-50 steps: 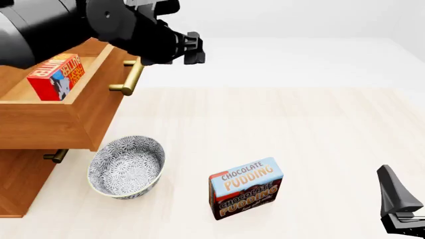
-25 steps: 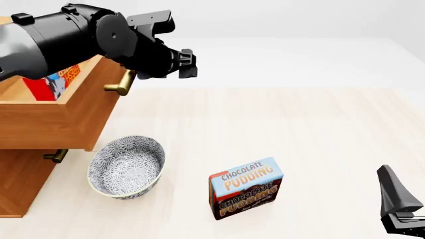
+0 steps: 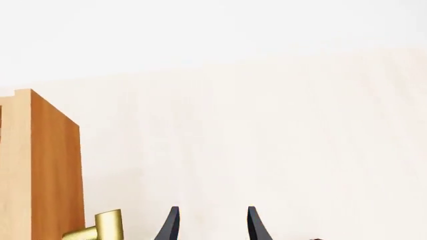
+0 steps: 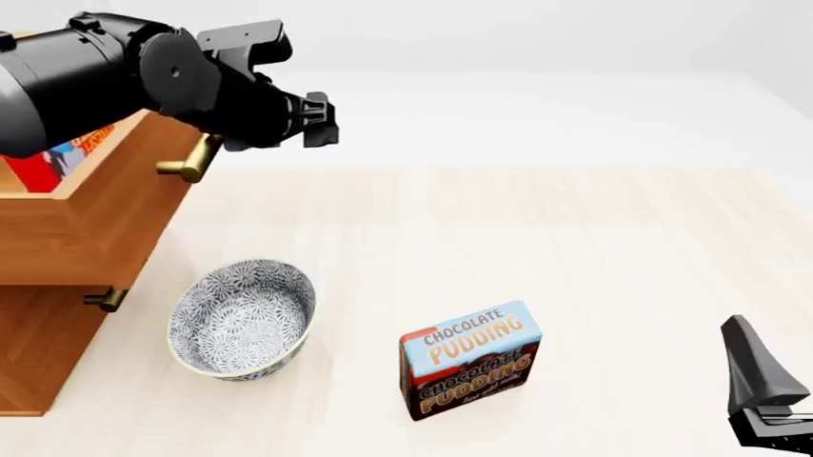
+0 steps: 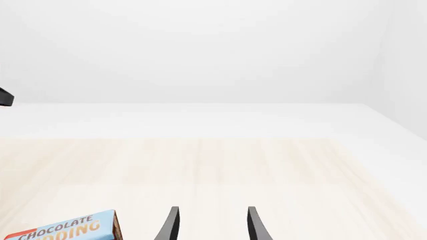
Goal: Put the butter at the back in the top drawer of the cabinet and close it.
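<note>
Since a second ago the top drawer (image 4: 95, 224) has slid further into the cabinet (image 4: 38, 357), pushed by the left gripper (image 4: 318, 121), jaws parted and empty beside the handle (image 4: 188, 162). Butter (image 4: 57, 157) sits inside, behind the jaws. Bowl (image 4: 242, 319) and pudding box (image 4: 470, 360) lie clear, on the desk (image 4: 572, 248); right gripper (image 5: 211, 225) rests released, nearer the pudding box

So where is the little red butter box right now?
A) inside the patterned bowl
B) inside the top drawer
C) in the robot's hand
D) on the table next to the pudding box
B: the front view shows the butter sitting in the top drawer, which is not fully shut, partly hidden behind the left arm.
</note>
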